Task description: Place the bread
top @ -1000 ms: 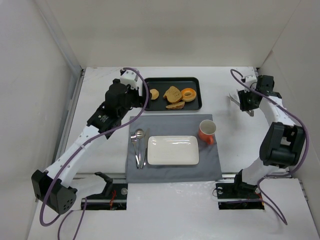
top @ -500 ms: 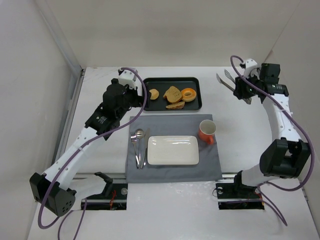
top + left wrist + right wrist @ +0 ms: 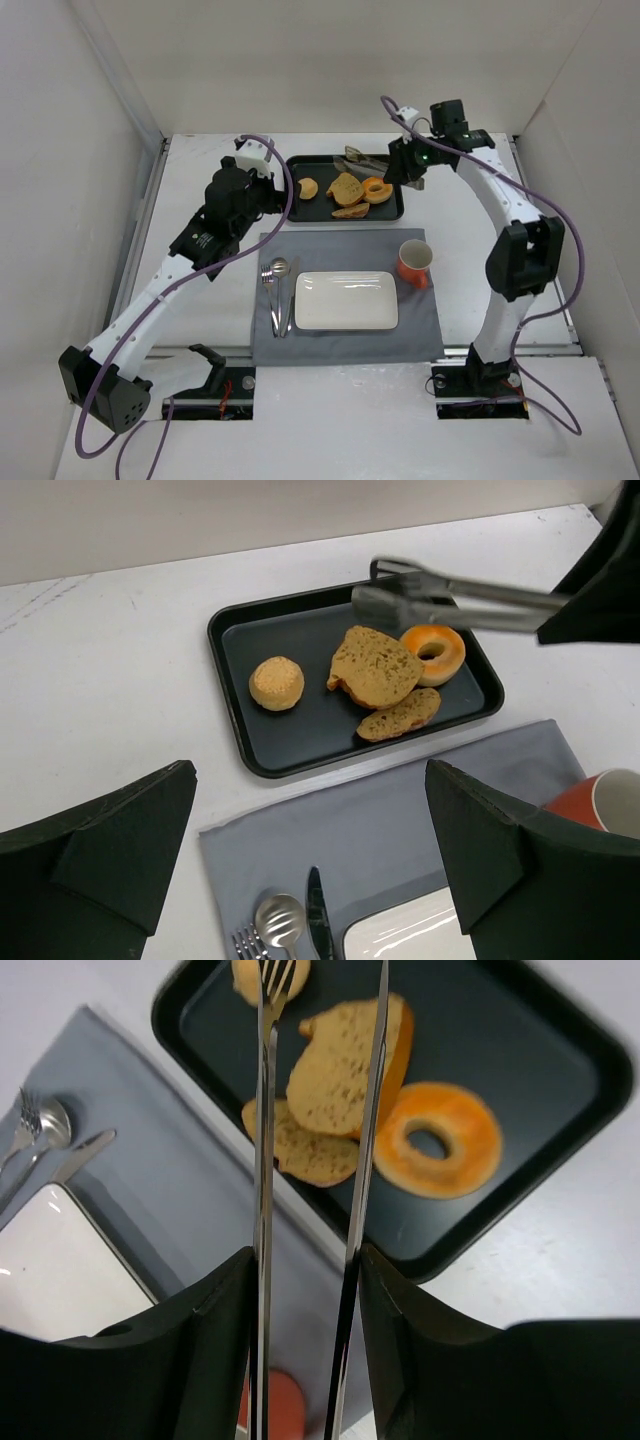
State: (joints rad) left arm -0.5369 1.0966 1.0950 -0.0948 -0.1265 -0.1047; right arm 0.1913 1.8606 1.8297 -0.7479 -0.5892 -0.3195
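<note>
Two toasted bread slices lie in a black tray [image 3: 300, 215]: a larger slice [image 3: 345, 186] and a narrower half-slice [image 3: 350, 211] just in front of it. They also show in the left wrist view, the larger slice [image 3: 375, 665] and the half-slice [image 3: 400, 713], and in the right wrist view, the larger slice [image 3: 335, 1065] and the half-slice [image 3: 300, 1145]. My right gripper [image 3: 405, 165] is shut on metal tongs [image 3: 365, 1110], whose arms stand apart above the tray's far right, over the slices. My left gripper [image 3: 310, 850] is open and empty, left of the tray.
The tray also holds a small round bun [image 3: 308, 188] and a glazed donut [image 3: 377, 189]. In front, a grey placemat [image 3: 345, 240] carries a white plate [image 3: 346, 300], cutlery [image 3: 278, 290] and an orange cup [image 3: 414, 262]. White walls enclose the table.
My right arm has swung left from the table's right side, carrying the tongs over the tray. The left arm has hardly moved. The food has not moved.
</note>
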